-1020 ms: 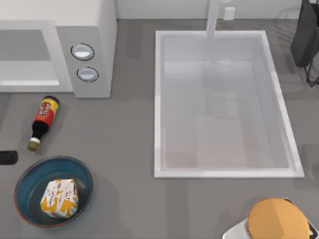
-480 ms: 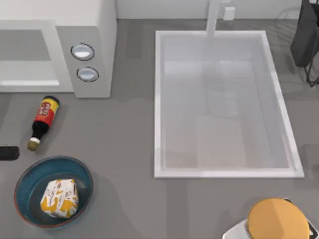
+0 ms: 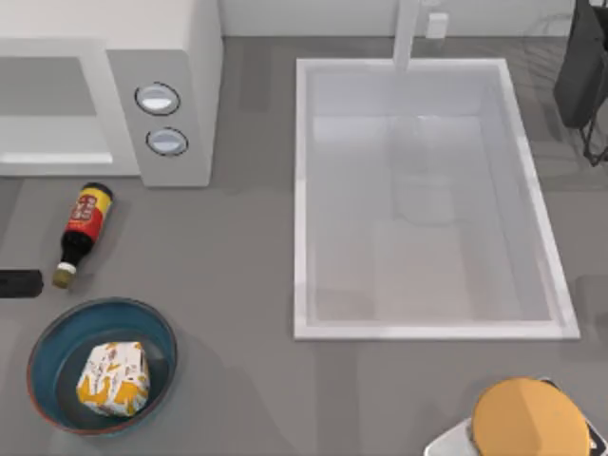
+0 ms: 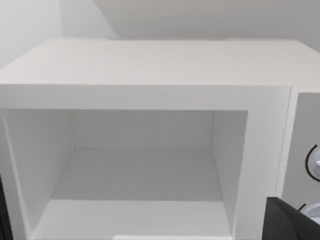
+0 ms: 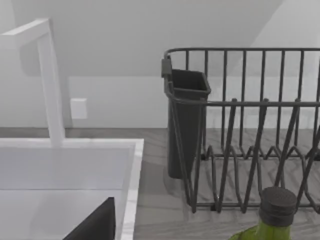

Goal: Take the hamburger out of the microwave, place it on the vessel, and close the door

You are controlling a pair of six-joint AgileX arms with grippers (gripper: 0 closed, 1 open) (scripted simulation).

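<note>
The hamburger (image 3: pixel 113 378) is seated inside the vessel (image 3: pixel 49 344) at the top view's lower left, so the placing step is judged complete. The microwave (image 3: pixel 180 57) cavity (image 4: pixel 140 170) is seen empty and open in the left wrist view, which faces it, presumably for the door-closing step. The left gripper (image 3: pixel 19 283) is located at the table's left edge beside a lying bottle (image 3: pixel 81 231); whether its fingers are open or closed cannot be told. One hamburger, one vessel, one microwave with two knobs (image 3: pixel 158 98), one sink (image 3: pixel 304 190) and one orange disc (image 3: pixel 530 420) are counted.
</note>
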